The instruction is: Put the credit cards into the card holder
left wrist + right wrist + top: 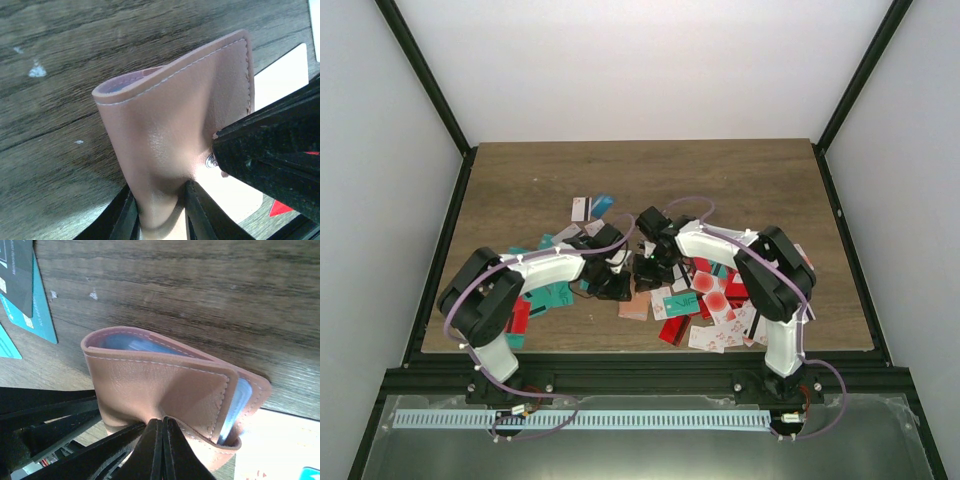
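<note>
Top external: teal plastic credit cards (555,294) lie scattered at left by the left arm. Both grippers meet mid-way across the brown wood-grain table (720,180). Red and white-with-red plastic credit cards (715,300) are heaped at right, under the right arm.

Left wrist: left gripper (160,217) has its jaws narrowed and clamped on one edge of the salmon-pink stitched leather folding card holder (165,115), which stands edge-up over the wood.

Right wrist: right gripper (161,432) has its jaws pinched fully together on the holder's outer flap, and the leather puckers at the tips. The holder gapes slightly, with bluish inner sleeves showing.
</note>
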Tool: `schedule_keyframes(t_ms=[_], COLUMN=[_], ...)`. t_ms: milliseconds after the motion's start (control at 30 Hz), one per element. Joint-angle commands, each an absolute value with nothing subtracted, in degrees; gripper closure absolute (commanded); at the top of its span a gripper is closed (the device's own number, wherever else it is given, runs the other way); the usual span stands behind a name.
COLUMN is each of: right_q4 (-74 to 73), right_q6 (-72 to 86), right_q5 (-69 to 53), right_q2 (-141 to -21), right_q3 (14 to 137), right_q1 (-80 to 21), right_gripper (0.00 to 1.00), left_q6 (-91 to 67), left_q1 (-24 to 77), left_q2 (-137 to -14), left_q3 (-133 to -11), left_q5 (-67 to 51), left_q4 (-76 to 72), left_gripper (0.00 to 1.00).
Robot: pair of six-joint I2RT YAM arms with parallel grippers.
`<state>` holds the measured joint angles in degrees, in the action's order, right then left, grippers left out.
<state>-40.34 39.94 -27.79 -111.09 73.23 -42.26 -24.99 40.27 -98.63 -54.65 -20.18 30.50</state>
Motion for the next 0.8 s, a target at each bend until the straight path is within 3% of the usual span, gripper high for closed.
schedule_keyframes(t_ms=[0, 333, 767], right_q4=[-40.0, -42.5, -38.8], right_q6=[40.7, 39.7, 41.5], right_q5=[-29.0, -29.9, -27.7], right_q2=[-118.4, -115.7, -104.9], right_q3=[70.1, 74.6, 66.6], right_q1=[-49.3, -49.6, -44.9], right_gripper=[0.99, 0.99, 0.99], left_q6=[-26.8, -26.2, -24.9], left_q1=[41.6, 41.7, 42.3], left_q2=[-102.8, -102.8, -102.0], left_q3=[-52.2, -51.3, -51.7], left_q5=[-22.6, -23.9, -22.3], left_q4=[23.4, 22.6, 24.8], left_gripper=[0.78, 0.82, 0.82])
